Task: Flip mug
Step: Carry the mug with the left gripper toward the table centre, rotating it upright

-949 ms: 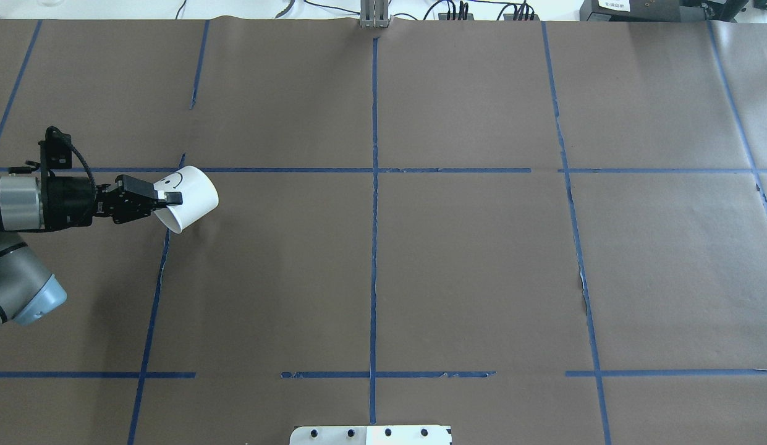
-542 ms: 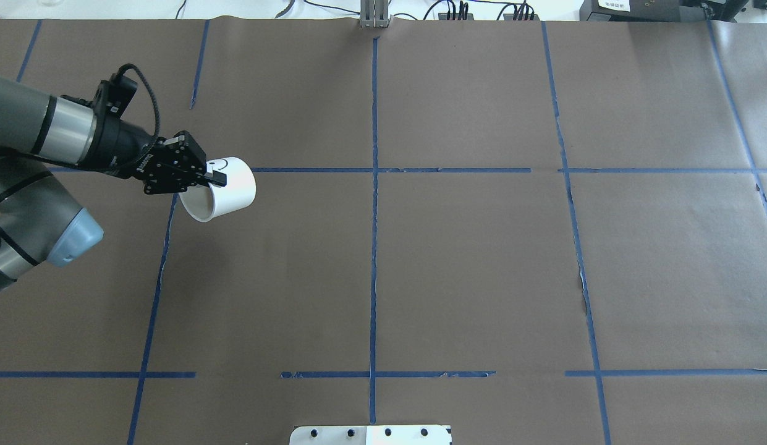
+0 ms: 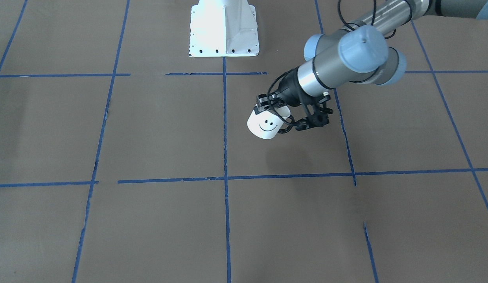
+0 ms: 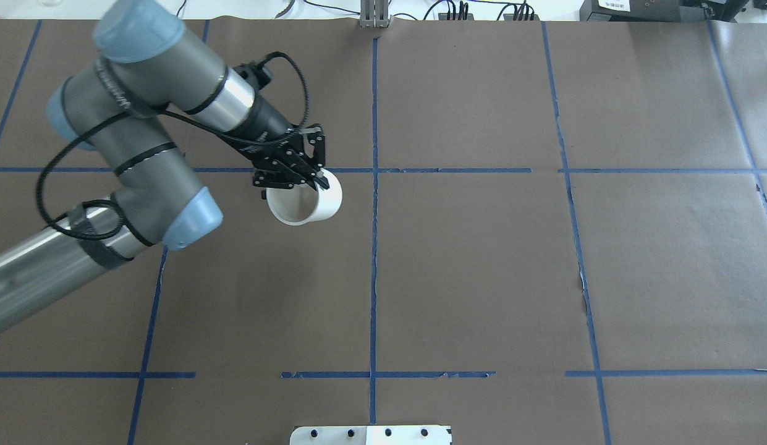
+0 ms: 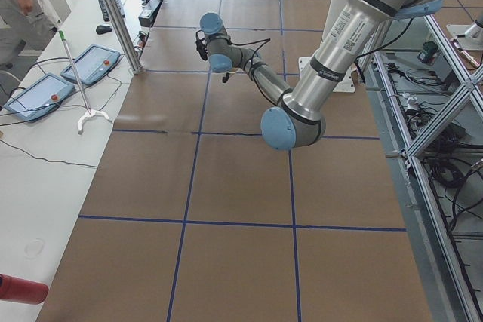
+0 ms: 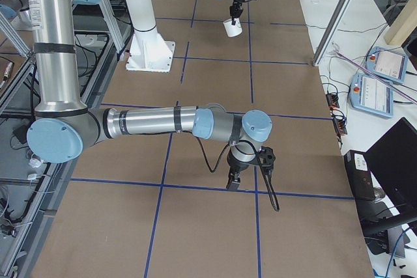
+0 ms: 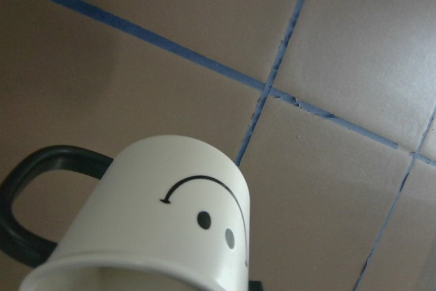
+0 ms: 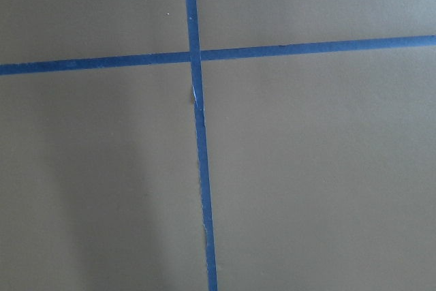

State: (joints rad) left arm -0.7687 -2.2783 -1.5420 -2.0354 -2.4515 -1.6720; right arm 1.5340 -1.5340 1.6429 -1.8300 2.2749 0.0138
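Mid-flip: small white enamel mug with black smiley face (image 4: 309, 207) was held tilted, left of centre, above brown paper surface (image 4: 482, 278), left jaws clamped on its rim. Levelling and set-down were judged next; right jaws were open and empty.

mug (image 4: 324, 207) in left tool (image 4: 320, 181) | above table (image 4: 482, 278) | left of centre line (image 4: 374, 278)

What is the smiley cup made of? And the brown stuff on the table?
The mug looks like white enamelled metal or glazed ceramic, smooth with a soft shine; I cannot tell which. The table cover looks like dull brown paper: no shine, small tears beside blue tape.
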